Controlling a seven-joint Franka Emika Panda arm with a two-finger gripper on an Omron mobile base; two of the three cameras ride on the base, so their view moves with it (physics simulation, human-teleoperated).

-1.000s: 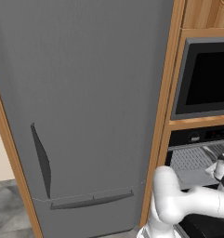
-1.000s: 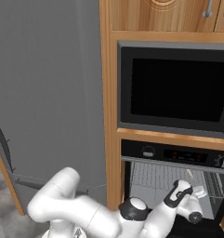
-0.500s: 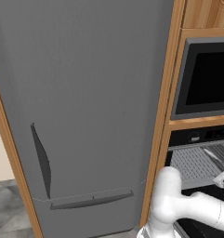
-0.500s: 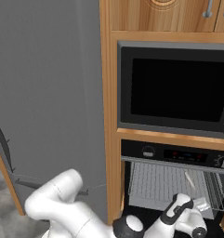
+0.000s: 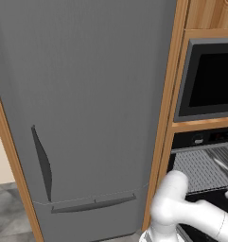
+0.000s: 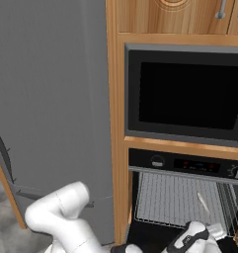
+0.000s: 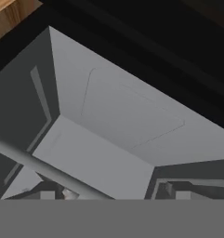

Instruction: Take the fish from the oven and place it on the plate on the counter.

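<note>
One built-in black oven (image 6: 184, 197) stands open in its wooden frame, under one black microwave (image 6: 187, 94) and beside one tall grey refrigerator (image 5: 87, 108) with a dark curved handle. One grey wire rack (image 6: 177, 200) is drawn forward in the oven, and on its right part lies one small, slim, pale tan-grey fish (image 6: 203, 202) — set at a slant, alone on the wires. The white arm reaches low into the oven mouth; its two-finger gripper (image 6: 215, 231) sits at the rack's front right corner, below and slightly right of the fish, near it but apart from it. The hand view looks into the oven's pale grey cavity, with no fish between the fingers — they stand wide apart and grip nothing.
</note>
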